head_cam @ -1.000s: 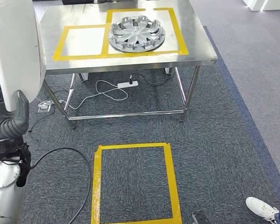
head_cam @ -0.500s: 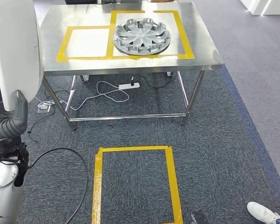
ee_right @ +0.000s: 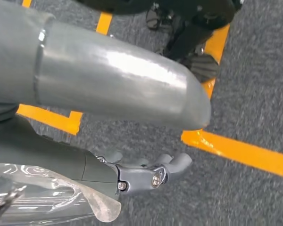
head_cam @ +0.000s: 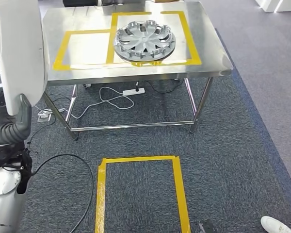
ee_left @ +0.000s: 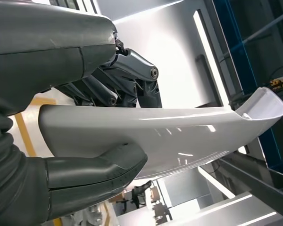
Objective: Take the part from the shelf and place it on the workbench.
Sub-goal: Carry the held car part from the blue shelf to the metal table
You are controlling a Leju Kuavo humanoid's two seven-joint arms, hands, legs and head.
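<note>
My left hand (head_cam: 13,127) grips a long white glossy part (head_cam: 21,48), which stands upright at the left edge of the head view. In the left wrist view the thumb lies under the white part (ee_left: 175,136) and the dark fingers of the left hand (ee_left: 62,56) wrap over it. The steel workbench (head_cam: 210,53) stands ahead with two yellow-taped squares. A silver hubcap (head_cam: 144,41) lies in the right square; the left square (head_cam: 86,47) is bare. My right hand (ee_right: 104,94) hangs above the carpet with its fingers (ee_right: 151,172) extended and holds nothing.
A yellow tape square (head_cam: 177,189) marks the carpet in front of the workbench. A black cable (head_cam: 86,175) loops on the floor at the left. A power strip (head_cam: 133,91) and white cords lie under the table. A person's white shoe (head_cam: 277,224) is at the bottom right.
The whole view has shifted: the workbench and the floor square sit slightly lower in the picture and the shoe has slid toward the corner. The white part stays in my left hand.
</note>
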